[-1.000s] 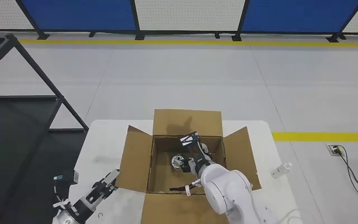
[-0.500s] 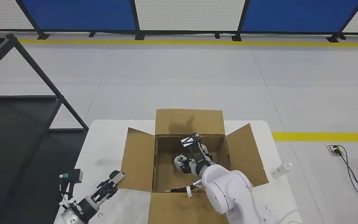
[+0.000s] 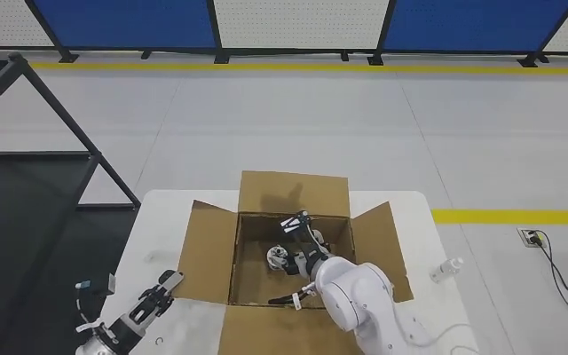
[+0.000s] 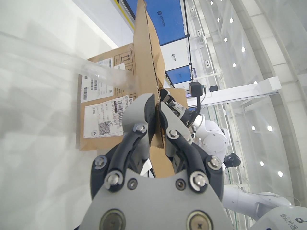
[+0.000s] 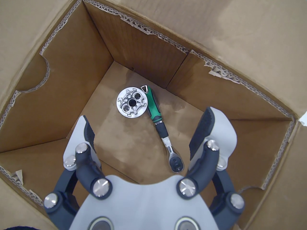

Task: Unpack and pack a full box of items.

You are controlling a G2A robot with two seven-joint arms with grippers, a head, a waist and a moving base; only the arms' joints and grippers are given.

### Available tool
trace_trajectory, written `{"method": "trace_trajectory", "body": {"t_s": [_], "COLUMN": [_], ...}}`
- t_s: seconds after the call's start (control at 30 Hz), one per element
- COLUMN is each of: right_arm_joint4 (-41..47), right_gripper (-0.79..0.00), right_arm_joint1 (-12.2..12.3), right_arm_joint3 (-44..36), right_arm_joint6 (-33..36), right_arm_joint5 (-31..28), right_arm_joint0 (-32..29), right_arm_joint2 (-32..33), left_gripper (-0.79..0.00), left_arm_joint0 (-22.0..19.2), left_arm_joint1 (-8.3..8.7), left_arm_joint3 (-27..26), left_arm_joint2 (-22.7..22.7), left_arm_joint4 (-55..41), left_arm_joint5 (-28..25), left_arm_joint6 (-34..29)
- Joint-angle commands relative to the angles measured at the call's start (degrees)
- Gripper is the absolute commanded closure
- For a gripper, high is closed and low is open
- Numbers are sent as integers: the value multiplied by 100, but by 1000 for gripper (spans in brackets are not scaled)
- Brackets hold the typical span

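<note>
Corrugated cardboard box (image 3: 295, 191), flaps spread, at mid-table. On its floor, a round machined metal disc (image 5: 131, 102) just beside a green-handled chrome ratchet (image 5: 159, 125). Right gripper (image 5: 147, 114) above, jaws wide apart. Left gripper (image 4: 157, 104) clamped on the 9 o'clock flap (image 4: 148, 56). Slim white bottle (image 3: 446, 269) at 3 o'clock.

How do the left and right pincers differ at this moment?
The left pincer is shut on a side flap of the box; the right pincer is open and holds nothing. The left pincer sits outside the box; the right pincer hangs over its inside, above a wrench and a metal disc. Both have the same grey two-fingered build.
</note>
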Motion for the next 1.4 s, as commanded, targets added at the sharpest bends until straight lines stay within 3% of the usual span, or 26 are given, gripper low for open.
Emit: {"method": "trace_trajectory", "body": {"t_s": [0.0, 0.67, 0.77, 0.83, 0.93, 1.37], "right_arm_joint4": [23, 108, 173, 237, 337, 694], "right_gripper": [-785, -785, -785, -785, -785, -785], "right_arm_joint1": [-26, -109, -180, -254, -380, -979], "right_arm_joint3": [84, 420, 754, 1006, 1416, 3012], "right_arm_joint6": [28, -22, -3, -15, -63, -283], "right_arm_joint5": [-54, -210, -278, -248, -239, -166], "right_arm_joint0": [67, 135, 305, 471, 752, 1646], "right_arm_joint2": [-53, -170, -340, -499, -738, -1584], "left_gripper": [0, -3, -302, -400, -785, -785], "left_arm_joint0": [43, 40, 23, 20, 32, 94], "left_arm_joint1": [4, 53, 57, 60, 65, 28], "left_arm_joint3": [23, 420, 429, 427, 437, 337], "left_arm_joint2": [-53, -267, -279, -301, -343, -583], "left_arm_joint4": [-30, -104, -187, -234, -267, -1485], "left_arm_joint5": [-25, -72, -62, -47, -44, -219], "left_arm_joint6": [11, 23, 30, 33, 55, 312]}}
